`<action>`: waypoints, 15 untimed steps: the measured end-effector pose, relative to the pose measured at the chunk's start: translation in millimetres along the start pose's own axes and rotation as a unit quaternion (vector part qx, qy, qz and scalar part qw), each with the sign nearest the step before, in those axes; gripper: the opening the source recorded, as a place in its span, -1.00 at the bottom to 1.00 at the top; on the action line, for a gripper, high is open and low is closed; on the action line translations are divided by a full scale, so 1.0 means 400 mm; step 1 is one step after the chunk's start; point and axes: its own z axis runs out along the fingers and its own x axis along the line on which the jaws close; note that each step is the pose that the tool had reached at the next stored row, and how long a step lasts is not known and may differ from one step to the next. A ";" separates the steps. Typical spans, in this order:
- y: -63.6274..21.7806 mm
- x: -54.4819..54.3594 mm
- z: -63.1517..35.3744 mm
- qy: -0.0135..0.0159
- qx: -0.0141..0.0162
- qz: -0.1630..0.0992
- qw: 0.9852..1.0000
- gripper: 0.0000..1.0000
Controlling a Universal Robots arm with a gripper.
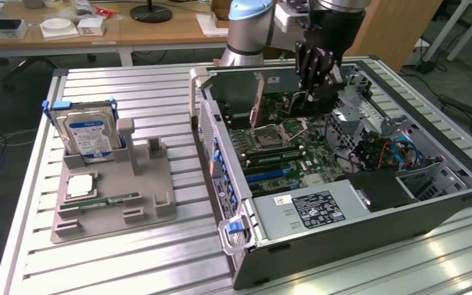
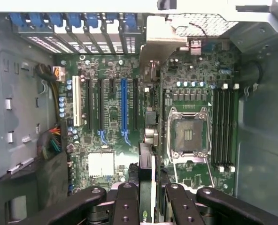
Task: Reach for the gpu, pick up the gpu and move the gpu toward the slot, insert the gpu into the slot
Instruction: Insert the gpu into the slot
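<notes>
1. Exterior view: in the upper middle of the frame, the hand hangs over the open computer case on the tabletop. It is clamped on the dark gpu, which stands upright over the motherboard. At centre left, a hard drive sits in a grey holder.
2. Wrist view: the fingers pinch the gpu edge-on between them, over the board between the slots and the processor socket.

The card was dark and thin, held upright and edge-on inside the open case, above the motherboard, clear of the blue slot.
</notes>
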 end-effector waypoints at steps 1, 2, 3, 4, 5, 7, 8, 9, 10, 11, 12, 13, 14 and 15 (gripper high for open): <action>0.001 0.005 0.000 0.000 0.000 -0.001 1.000 -0.47; 0.002 0.009 0.000 0.000 0.000 -0.001 1.000 -0.47; 0.003 0.013 0.000 0.000 0.000 -0.002 1.000 -0.47; 0.005 0.018 0.000 0.000 0.000 -0.002 1.000 -0.47; 0.009 0.022 0.001 0.000 0.000 -0.003 1.000 -0.47; 0.027 0.024 0.004 0.000 0.000 -0.003 1.000 -0.47; 0.037 0.024 0.005 0.000 0.000 -0.003 1.000 -0.47; 0.044 0.025 0.006 0.000 0.000 -0.003 1.000 -0.47; 0.050 0.028 0.007 0.000 0.000 -0.003 1.000 -0.47; 0.052 0.032 0.008 0.000 0.000 -0.004 1.000 -0.47; 0.054 0.038 0.009 0.000 0.000 -0.004 1.000 -0.47; 0.055 0.045 0.009 0.000 0.000 -0.005 1.000 -0.47; 0.056 0.050 0.010 0.000 0.000 -0.005 1.000 -0.47; 0.058 0.052 0.014 0.000 0.000 -0.005 1.000 -0.47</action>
